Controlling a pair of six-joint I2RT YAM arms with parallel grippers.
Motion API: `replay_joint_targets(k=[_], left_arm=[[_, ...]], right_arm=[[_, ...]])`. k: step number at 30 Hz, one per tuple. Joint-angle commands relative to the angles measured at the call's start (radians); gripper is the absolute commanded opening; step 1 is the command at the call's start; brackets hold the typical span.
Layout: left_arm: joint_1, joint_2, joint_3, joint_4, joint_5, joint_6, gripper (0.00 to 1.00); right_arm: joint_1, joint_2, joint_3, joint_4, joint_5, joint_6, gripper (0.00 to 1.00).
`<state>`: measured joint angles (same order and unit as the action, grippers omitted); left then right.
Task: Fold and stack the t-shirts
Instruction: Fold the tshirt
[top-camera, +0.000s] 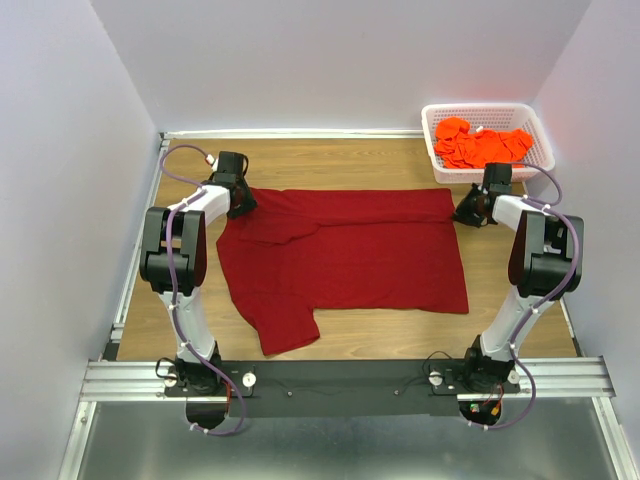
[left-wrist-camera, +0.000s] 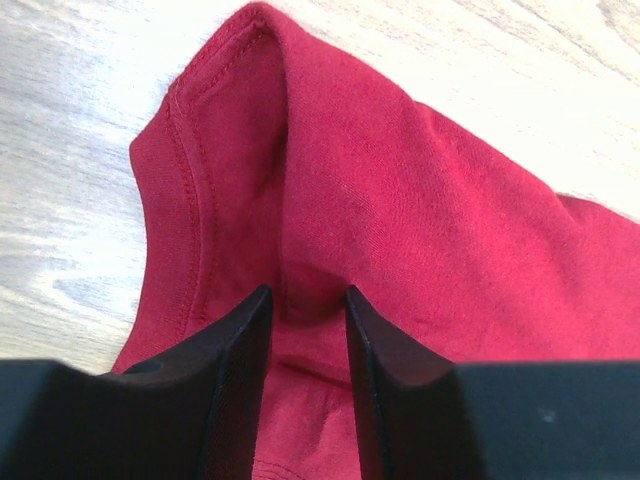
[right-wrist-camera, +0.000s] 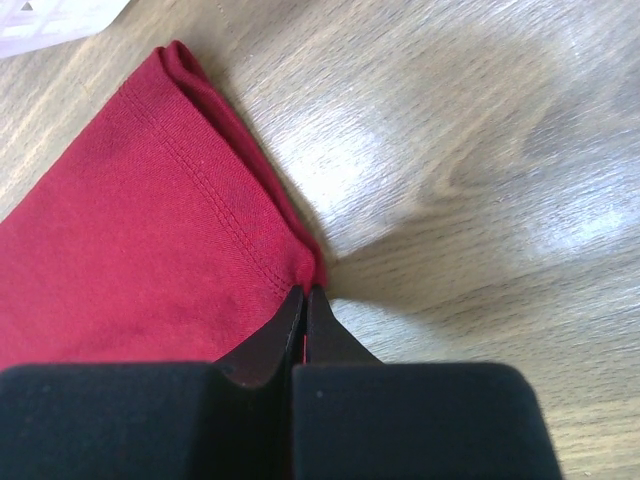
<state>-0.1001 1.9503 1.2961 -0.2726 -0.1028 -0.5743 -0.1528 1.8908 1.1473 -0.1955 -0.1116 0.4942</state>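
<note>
The maroon t-shirt lies spread on the wooden table, partly folded, with one sleeve sticking out at the near left. My left gripper is at its far left corner; in the left wrist view the gripper is closing on a raised bunch of the maroon cloth. My right gripper is at the far right corner; in the right wrist view the gripper is shut tight on the stitched hem of the shirt. The orange t-shirts lie crumpled in the basket.
The white mesh basket stands at the table's far right corner, just behind my right gripper; its edge also shows in the right wrist view. White walls close in the table on three sides. Bare wood lies in front of the shirt.
</note>
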Motion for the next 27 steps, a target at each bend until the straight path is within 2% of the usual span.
replay_joint_targets(k=[1,4,7,8,11,13,27], left_arm=[[-0.001,-0.002,0.015,0.023,-0.009,0.007,0.4],[-0.001,-0.016,0.003,0.021,-0.026,0.004,0.31],[-0.001,-0.03,0.005,0.023,-0.052,0.008,0.18],[-0.001,-0.031,0.006,0.023,-0.057,0.013,0.1],[-0.001,-0.027,0.026,0.006,-0.074,0.02,0.03],[-0.001,-0.025,0.043,-0.011,-0.093,0.027,0.0],[-0.001,-0.025,0.173,-0.184,-0.213,0.09,0.0]], right_arm=[[-0.008,-0.006,0.006,-0.005,-0.026,-0.026,0.04],[-0.008,-0.015,0.003,-0.008,-0.022,-0.04,0.04],[-0.008,-0.03,0.005,-0.01,-0.017,-0.046,0.04],[-0.008,-0.033,0.006,-0.012,-0.016,-0.049,0.03],[-0.008,-0.048,0.011,-0.019,-0.008,-0.057,0.01],[-0.008,-0.065,0.015,-0.03,-0.005,-0.059,0.01],[-0.008,-0.157,-0.018,-0.125,-0.066,-0.014,0.01]])
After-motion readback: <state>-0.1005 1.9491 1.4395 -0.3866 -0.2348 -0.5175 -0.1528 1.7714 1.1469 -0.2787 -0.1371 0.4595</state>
